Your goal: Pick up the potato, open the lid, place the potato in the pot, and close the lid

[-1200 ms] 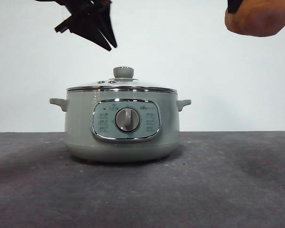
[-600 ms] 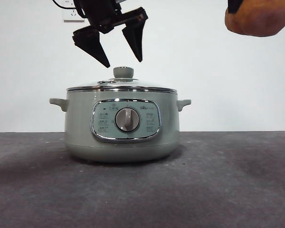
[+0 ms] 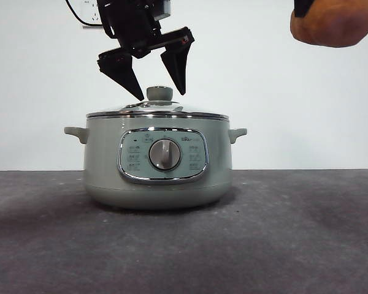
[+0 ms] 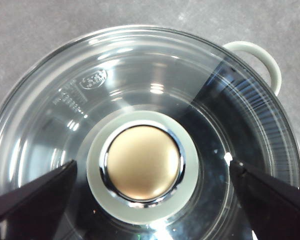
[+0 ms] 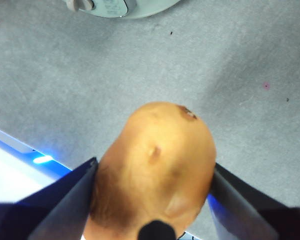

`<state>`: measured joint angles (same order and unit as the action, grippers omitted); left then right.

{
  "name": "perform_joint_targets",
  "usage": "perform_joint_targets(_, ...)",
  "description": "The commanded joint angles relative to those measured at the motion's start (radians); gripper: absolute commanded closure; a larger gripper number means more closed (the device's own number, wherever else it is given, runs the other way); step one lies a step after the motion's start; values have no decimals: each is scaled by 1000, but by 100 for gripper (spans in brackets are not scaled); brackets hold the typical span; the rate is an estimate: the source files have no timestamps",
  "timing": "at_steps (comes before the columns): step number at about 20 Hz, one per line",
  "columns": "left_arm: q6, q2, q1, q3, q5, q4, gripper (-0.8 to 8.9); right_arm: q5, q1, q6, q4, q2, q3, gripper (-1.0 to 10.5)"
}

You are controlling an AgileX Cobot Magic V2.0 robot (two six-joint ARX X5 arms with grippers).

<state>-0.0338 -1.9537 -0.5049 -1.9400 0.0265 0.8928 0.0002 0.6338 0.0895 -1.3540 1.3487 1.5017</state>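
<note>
Left gripper (image 3: 152,95) hung directly above the pot (image 3: 156,160), its two black jaws spread wide and pointing down, one tip on either side of the lid's knob (image 3: 159,93) and neither touching it. From the left wrist view the jaws stood apart with the knob (image 4: 142,162) centred between them, and nothing was in their grasp. The lid (image 3: 157,111) sat closed on the pot, its chrome rim flush all round; beyond it one ear handle (image 4: 257,57) showed at the pot's side. The pot stood on the dark table (image 3: 294,245), its dial (image 3: 164,154) facing the near edge. High at the right, well apart from the pot, the right gripper (image 5: 152,195) had its jaws closed against both sides of the potato (image 5: 155,165), holding it in the air above the table (image 5: 250,65). The potato (image 3: 332,23) showed at the front view's upper right corner.
</note>
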Motion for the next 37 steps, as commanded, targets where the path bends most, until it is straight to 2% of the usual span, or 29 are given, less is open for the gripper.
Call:
perform_joint_targets(1,-9,-10,2,-1,-14,-18,446,0,2,-4,-22,1,-1,958)
perform_joint_targets(5,-24,-10,2,-1,-27,-10,648,0,1,-3,-22,1,-1,958)
perform_joint_targets(10,-42,-10,4,-1,-27,-29,826,0,1,-3,-22,1,-1,958)
perform_joint_targets(16,-58,16,14,-24,-27,-63,826,5,1,14,8,2,-1,958)
perform_joint_targets(19,-56,28,25,-118,-27,-16,826,16,1,47,47,2,0,958)
perform_joint_targets(23,-57,28,50,-247,-28,37,826,15,1,50,76,40,47,958)
perform_joint_targets(28,-57,28,134,-294,-31,58,826,-8,1,47,69,249,280,958)
perform_joint_targets(34,-56,28,296,-294,-26,59,826,-38,1,36,75,624,656,958)
perform_joint_targets(37,-49,28,364,-294,-26,72,826,-38,1,4,80,796,827,958)
